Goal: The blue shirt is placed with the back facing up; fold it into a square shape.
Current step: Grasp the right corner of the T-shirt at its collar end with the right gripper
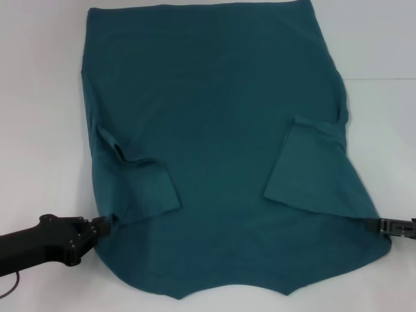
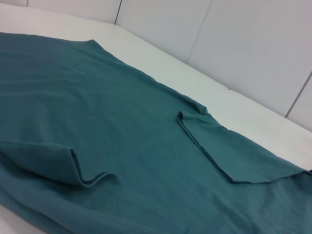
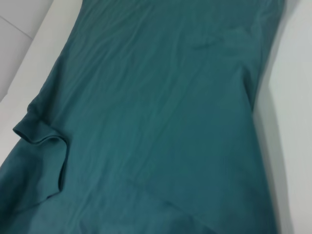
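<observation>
The blue shirt (image 1: 221,130) lies spread flat on the white table (image 1: 39,97), its plain side up. Both sleeves are folded inward onto the body, the left sleeve (image 1: 146,192) and the right sleeve (image 1: 309,166). My left gripper (image 1: 105,225) sits low at the shirt's near-left edge, touching the fabric just below the folded left sleeve. At the near-right edge my right gripper (image 1: 374,225) meets the corner of the right fold. The wrist views show the shirt (image 2: 122,146) (image 3: 161,122), the white table and the wall.
White table surface surrounds the shirt on the left, right and near side. A panelled white wall (image 2: 234,44) stands behind the table in the left wrist view. The shirt's far hem reaches the upper edge of the head view.
</observation>
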`<state>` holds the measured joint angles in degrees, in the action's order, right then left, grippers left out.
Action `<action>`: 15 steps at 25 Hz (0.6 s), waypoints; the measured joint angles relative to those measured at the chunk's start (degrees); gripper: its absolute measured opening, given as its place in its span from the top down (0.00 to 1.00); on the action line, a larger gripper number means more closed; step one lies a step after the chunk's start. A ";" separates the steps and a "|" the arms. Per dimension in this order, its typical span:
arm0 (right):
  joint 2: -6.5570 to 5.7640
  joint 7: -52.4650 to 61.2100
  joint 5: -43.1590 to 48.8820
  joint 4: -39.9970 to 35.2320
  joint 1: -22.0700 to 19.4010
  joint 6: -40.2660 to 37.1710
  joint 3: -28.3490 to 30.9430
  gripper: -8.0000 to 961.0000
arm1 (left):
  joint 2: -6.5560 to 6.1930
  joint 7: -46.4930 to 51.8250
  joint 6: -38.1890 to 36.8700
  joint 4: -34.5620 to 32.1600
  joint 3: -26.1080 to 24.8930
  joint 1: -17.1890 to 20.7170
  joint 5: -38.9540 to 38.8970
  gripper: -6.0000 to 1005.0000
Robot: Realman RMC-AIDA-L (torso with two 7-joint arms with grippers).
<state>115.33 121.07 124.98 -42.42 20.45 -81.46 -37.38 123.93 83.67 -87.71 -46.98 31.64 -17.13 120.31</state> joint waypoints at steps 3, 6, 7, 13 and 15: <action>0.20 -0.13 0.08 0.00 0.26 -0.18 -0.21 0.06 | 0.00 0.00 0.05 -0.02 0.00 -0.01 0.00 0.96; 0.52 -0.15 0.54 -0.01 0.75 -0.33 -0.46 0.07 | 0.00 0.00 0.14 -0.03 -0.01 0.00 0.01 0.96; 0.64 -0.15 0.64 0.00 0.92 -0.40 -0.57 0.07 | 0.00 0.00 0.18 -0.02 0.00 -0.01 0.00 0.96; 1.43 -0.15 0.70 -0.04 2.10 -0.53 -2.21 0.07 | 0.00 0.00 0.47 0.04 0.00 -0.01 0.00 0.96; 1.70 -0.14 0.70 -0.07 2.45 -0.61 -2.44 0.07 | 0.00 0.00 0.50 0.05 0.00 -0.01 0.00 0.96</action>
<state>117.03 120.93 125.68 -42.49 22.90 -82.07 -39.82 123.93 83.67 -87.20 -46.94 31.64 -17.14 120.32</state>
